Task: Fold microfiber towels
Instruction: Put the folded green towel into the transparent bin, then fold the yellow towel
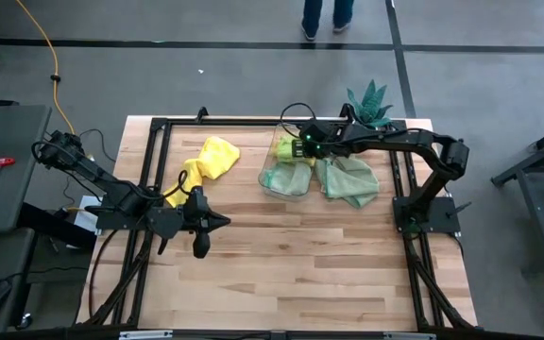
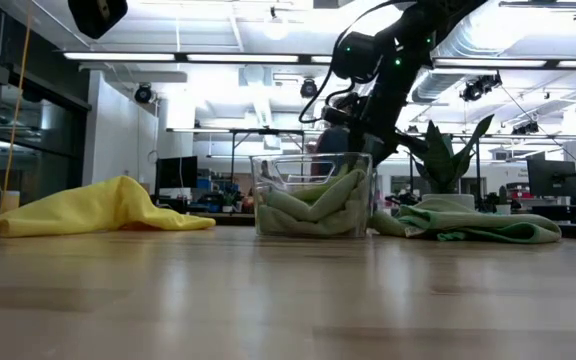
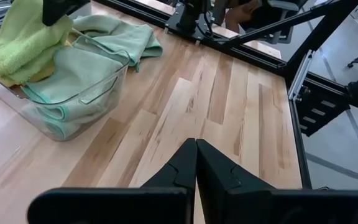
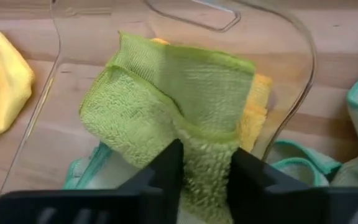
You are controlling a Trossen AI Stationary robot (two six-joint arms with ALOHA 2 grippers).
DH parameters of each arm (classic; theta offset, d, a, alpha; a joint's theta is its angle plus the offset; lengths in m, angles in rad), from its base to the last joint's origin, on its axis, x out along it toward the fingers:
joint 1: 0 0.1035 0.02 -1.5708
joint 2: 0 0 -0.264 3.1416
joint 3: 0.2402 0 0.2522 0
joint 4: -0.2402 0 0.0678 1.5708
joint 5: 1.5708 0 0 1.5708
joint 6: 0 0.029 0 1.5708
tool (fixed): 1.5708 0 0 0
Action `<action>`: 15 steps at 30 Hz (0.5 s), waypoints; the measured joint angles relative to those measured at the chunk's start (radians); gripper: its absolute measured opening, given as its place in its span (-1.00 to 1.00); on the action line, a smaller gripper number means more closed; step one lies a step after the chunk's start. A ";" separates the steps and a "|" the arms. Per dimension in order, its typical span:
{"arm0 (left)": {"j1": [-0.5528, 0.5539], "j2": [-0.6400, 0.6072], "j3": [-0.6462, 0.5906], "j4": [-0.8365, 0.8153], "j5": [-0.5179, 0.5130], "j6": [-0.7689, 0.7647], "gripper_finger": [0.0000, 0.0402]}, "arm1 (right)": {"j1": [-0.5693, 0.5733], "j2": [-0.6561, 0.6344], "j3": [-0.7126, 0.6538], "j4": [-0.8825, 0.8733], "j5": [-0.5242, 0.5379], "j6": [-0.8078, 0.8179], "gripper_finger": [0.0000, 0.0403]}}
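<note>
Above the clear bin, at about one o'clock from the table's centre in the high view, the right gripper hangs with its jaws a little apart, and the lime green towel fills the gap between the two fingers. The cloth looks already folded and is draped over the bin's contents, so I cannot tell if the fingers grip it or are just letting it go. Under it a folded yellow towel and mint ones lie in the bin. A loose mint green towel lies just beside the bin at three o'clock, and a crumpled yellow towel lies well apart at nine o'clock. The left gripper waits at about nine o'clock from the table's centre, over bare wood, jaws fully closed and holding nothing. In my judgement the step in hand is placing a folded towel into the bin. The next move calls for opening the jaws wider and lifting straight up, so the fold does not get pulled out.
</note>
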 joint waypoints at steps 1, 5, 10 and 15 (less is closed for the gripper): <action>0.000 0.000 0.000 0.000 0.000 0.000 -1.00 | -0.003 0.000 0.000 0.000 -0.004 -0.004 -0.48; 0.000 0.000 0.000 0.000 0.000 0.000 -1.00 | -0.003 0.000 0.021 -0.028 -0.016 -0.078 -0.14; 0.000 0.000 0.000 0.000 0.000 0.000 -1.00 | -0.003 -0.006 0.103 -0.099 0.026 -0.187 0.17; 0.000 0.000 0.000 -0.001 0.001 -0.001 -1.00 | 0.016 -0.047 0.158 -0.156 0.047 -0.337 0.29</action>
